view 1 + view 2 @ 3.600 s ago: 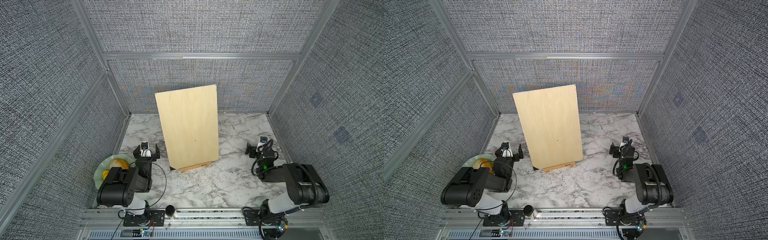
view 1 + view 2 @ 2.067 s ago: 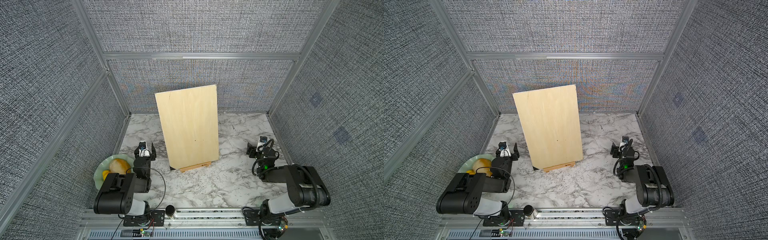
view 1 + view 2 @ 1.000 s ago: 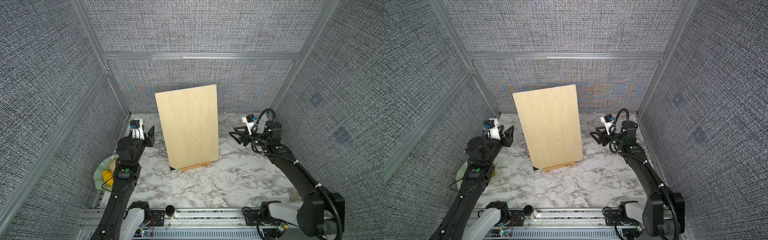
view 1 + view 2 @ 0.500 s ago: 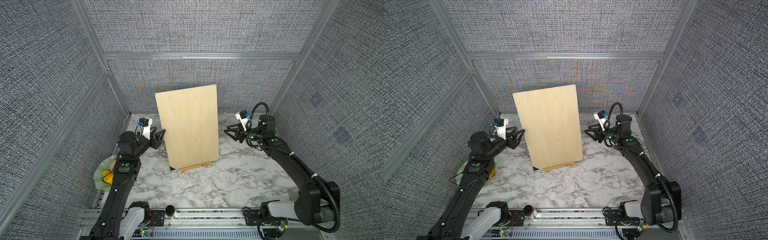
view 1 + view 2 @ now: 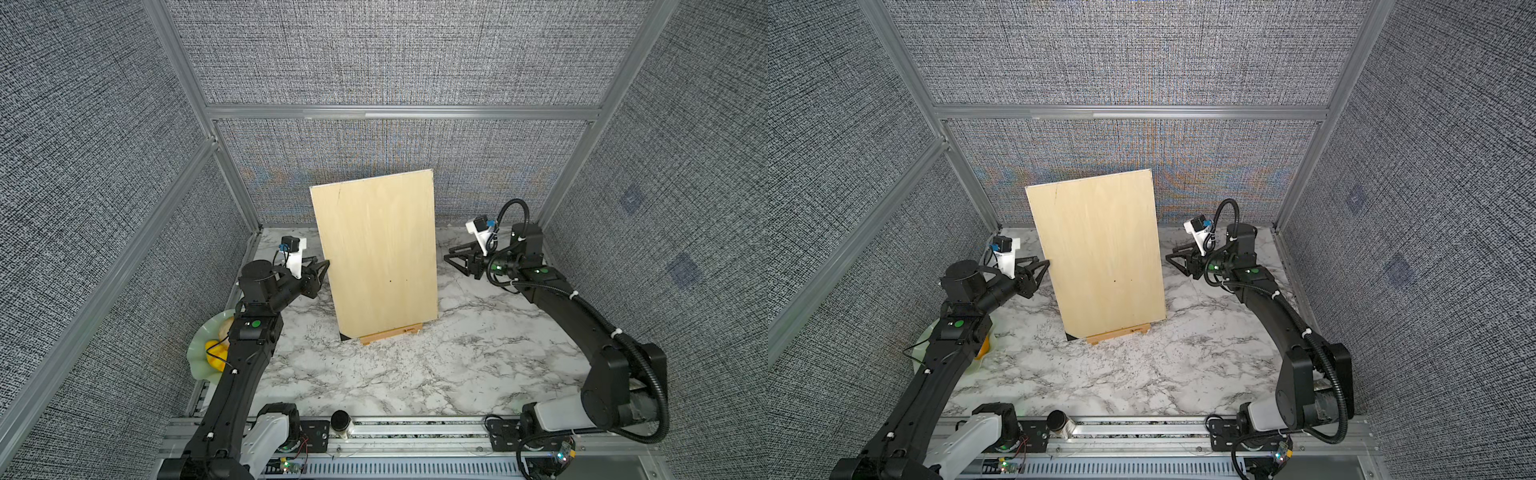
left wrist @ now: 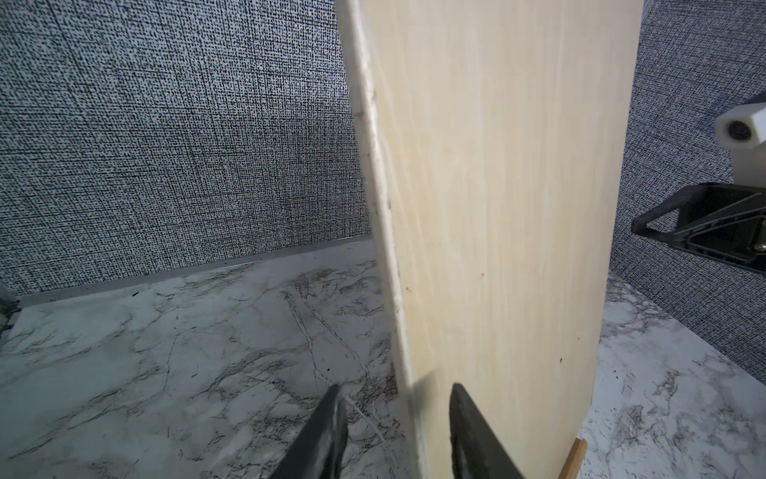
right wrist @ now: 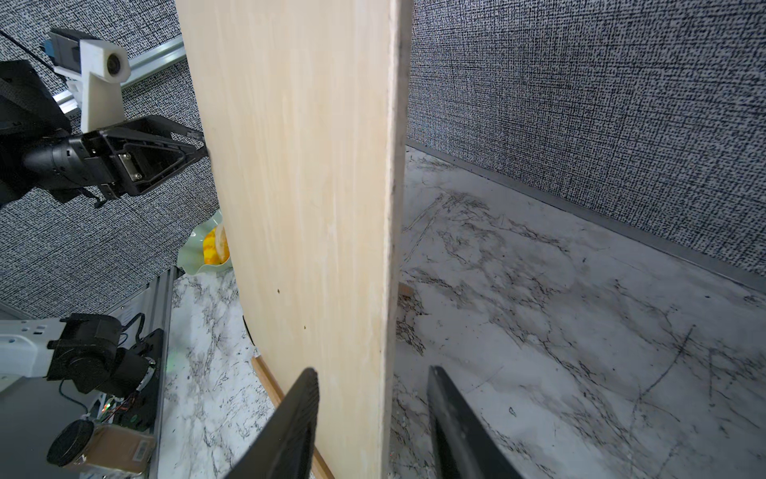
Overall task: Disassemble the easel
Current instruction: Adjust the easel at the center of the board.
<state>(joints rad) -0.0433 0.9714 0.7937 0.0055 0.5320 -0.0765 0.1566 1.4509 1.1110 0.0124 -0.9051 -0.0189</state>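
In both top views a large pale rectangular plywood board [image 5: 374, 257] [image 5: 1100, 257] stands propped nearly upright in the middle of the white, grey-veined marble desk [image 5: 415, 374]. It hides almost all of the small orange-tan wooden easel [image 5: 390, 331] [image 5: 1118, 331]. Only the ledge bar with its dark logo pokes out under the board's lower edge, resting on the desk. The black left hand [image 5: 323, 265] [image 5: 1044, 263] is raised off the desk with its tips right at the board's left edge, fingers parted. The black right hand [image 5: 449, 254] [image 5: 1172, 254] is about level with it on the other side, fingers parted too. It is just short of the board's right edge, with a sliver of desk showing between. A pale green scalloped plate [image 5: 195, 361] with yellow fruit [image 5: 214, 347] sits by the left wall, partly under the left arm.

From the left wrist, the left hand [image 6: 396, 387] has the board's thin edge running between its two dark fingers. Marble shows between one finger and the edge, so it is open, not clamped. A tan end of the easel [image 6: 574, 458] peeks out at the board's foot.

From the right wrist, the right hand [image 7: 373, 371] is spread as well, with the board edge lined up between the fingers and nothing gripped. A strip of the easel's ledge [image 7: 265, 379] shows below the board, with the plate [image 7: 195, 253] beyond.
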